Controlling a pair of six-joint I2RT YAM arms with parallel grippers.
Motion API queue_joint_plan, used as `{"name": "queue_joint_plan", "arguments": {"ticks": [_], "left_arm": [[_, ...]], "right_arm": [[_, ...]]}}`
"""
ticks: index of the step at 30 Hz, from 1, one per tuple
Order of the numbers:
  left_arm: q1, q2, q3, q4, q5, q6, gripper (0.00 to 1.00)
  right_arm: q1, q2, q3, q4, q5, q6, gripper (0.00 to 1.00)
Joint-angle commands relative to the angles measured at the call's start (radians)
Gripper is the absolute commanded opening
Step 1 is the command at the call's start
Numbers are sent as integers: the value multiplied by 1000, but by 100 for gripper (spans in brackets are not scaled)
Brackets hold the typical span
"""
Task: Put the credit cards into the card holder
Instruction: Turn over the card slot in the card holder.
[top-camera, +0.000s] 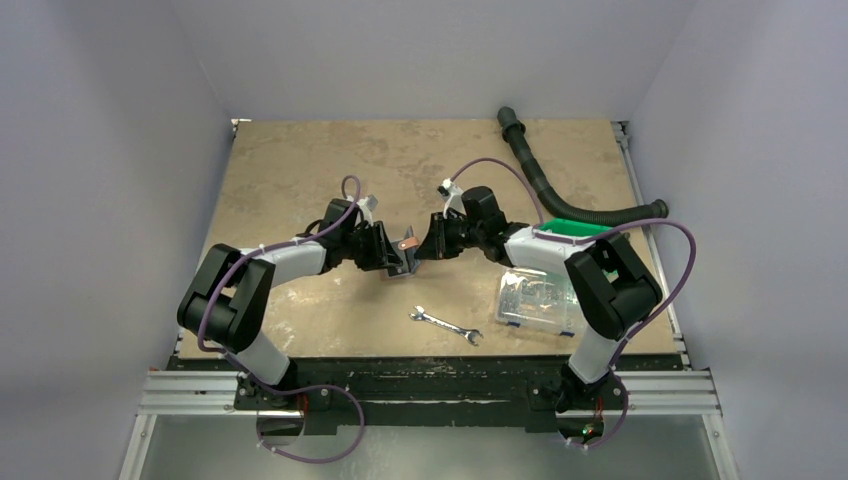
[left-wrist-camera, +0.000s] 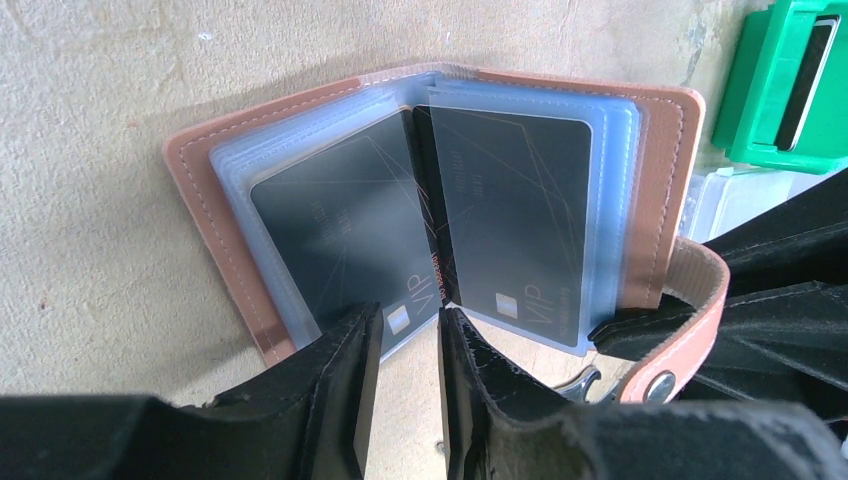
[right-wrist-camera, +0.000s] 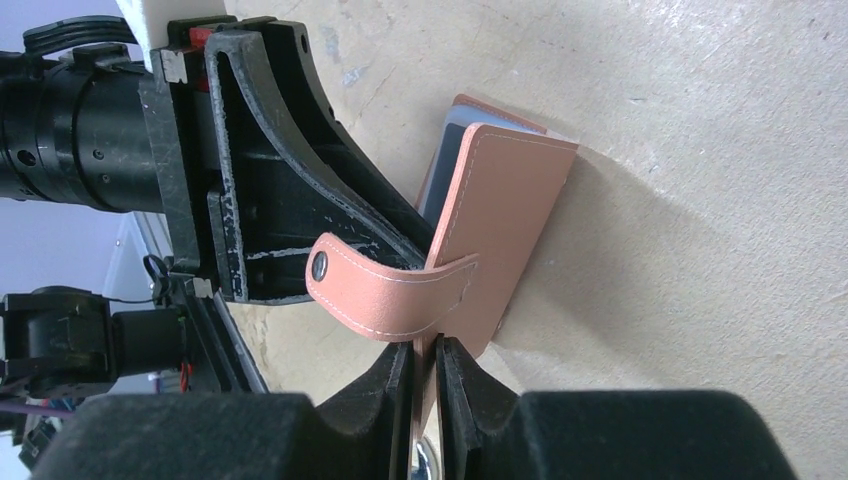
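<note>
The beige table (top-camera: 300, 170) fills the middle of the top view. A black ribbed hose (top-camera: 515, 130) curves along its upper right. Below the hose sit a green bin (top-camera: 578, 230) and a clear compartment box (top-camera: 540, 300), both on the right side of the frame.

At the centre of that view the two arms meet, and the card holder (top-camera: 403, 243) rests on the table between them, spread open with one cover raised. The right pincer (right-wrist-camera: 425, 350), at the bottom centre of its own view, is clamped on the edge of the pinkish-brown cover (right-wrist-camera: 505, 200). The left pincer (left-wrist-camera: 408, 320), at the bottom of its view, has its fingers narrowly parted at the lower edge of the clear inner sleeves. I cannot tell whether they pinch a sleeve.

Inside the holder, a dark credit card (left-wrist-camera: 340, 225) lies in the left sleeve and a second dark credit card (left-wrist-camera: 515, 205) in the right one. Both are marked VIP.

A wrench (top-camera: 445, 326) lies flat below centre. The snap strap (right-wrist-camera: 390, 290) curls out from the cover.
</note>
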Motion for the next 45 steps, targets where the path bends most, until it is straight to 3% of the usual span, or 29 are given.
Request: {"name": "queue_joint_plan", "arguments": {"ticks": [1,10,23,35,45], "left_arm": [[-5,6,-31,-68,-45,38,31],[-5,2,-29,-69,-39,37,33],[49,-53,-22,-77,40,27,48],[80,-87,-53,43,168,-28,74],[79,-102,-59,51,150,-19,88]], "right_arm": [[-2,-27,1,62,-46,7,20],[0,-5,16,43,-9,-9,0],[4,-10,20,36,0,-3,0],[43,1,41,36,26,17,0],[58,3,64,13,44,12,0]]}}
